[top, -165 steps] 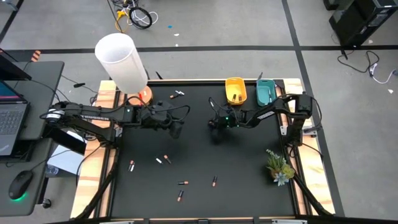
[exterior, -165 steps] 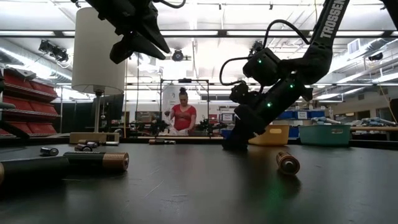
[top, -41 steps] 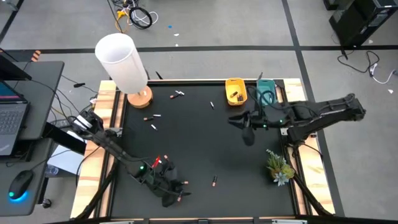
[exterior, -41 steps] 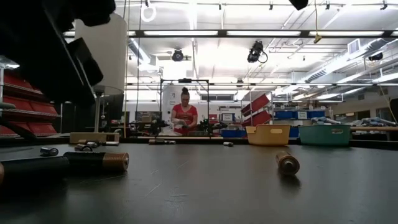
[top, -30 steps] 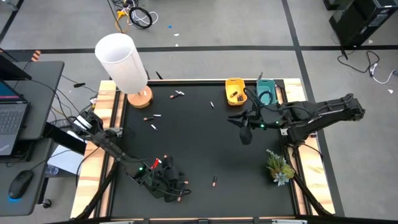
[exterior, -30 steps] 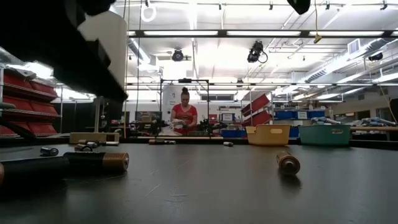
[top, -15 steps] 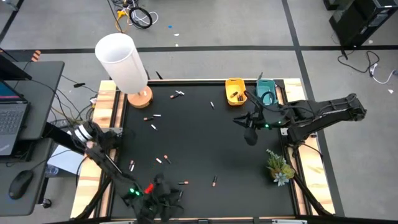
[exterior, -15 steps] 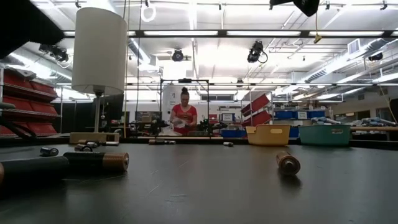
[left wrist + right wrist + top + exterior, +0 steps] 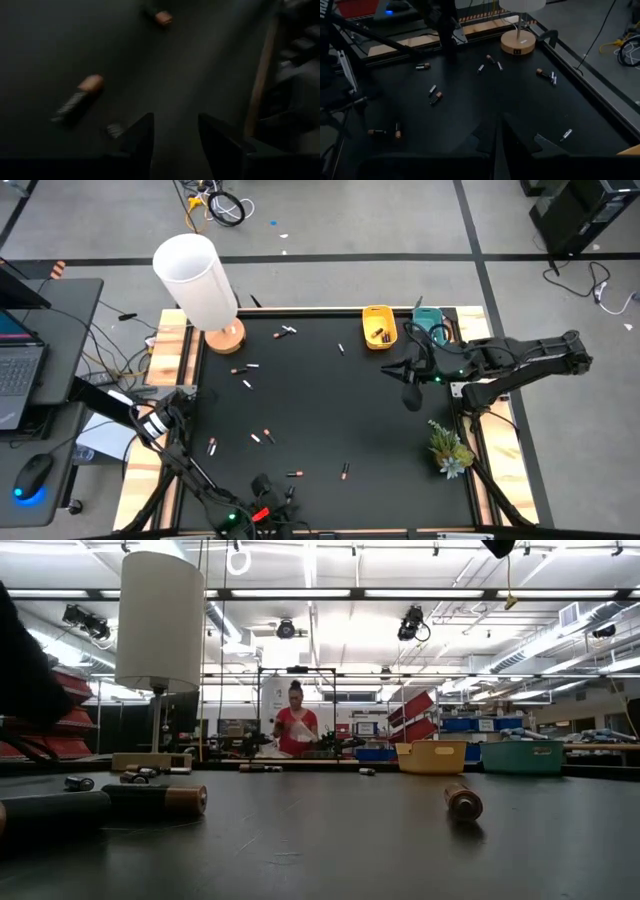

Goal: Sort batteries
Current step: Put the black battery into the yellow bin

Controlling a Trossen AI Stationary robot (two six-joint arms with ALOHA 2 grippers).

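High, low and 2 wrist views of a battery-sorting bench. About 12 batteries (image 9: 262,437) lie loose on the black desk (image 9: 400,490): 5 toward the back-left corner by the lamp (image 9: 195,280), 1 near the back edge beside the yellow tray (image 9: 378,315), and 6 toward the front edge, left of centre. The yellow tray already holds a few; whether the teal tray (image 9: 428,338) holds any cannot be told. The left gripper (image 9: 175,120), which a second ago was low over the front group, has drawn back to the front edge; its fingers are spread with nothing between them, and 2 batteries (image 9: 80,99) lie on the desk just ahead of it. That pass therefore seems to have lifted nothing, so the front group is probably still to be picked. The right gripper (image 9: 498,122) has drifted a little toward the right edge and hangs above the desk in front of the trays, fingers pressed together with no battery visible between them. Sorting is judged to be at an early stage. A small plant (image 9: 448,448) stands at the right edge; a person works far behind the desk
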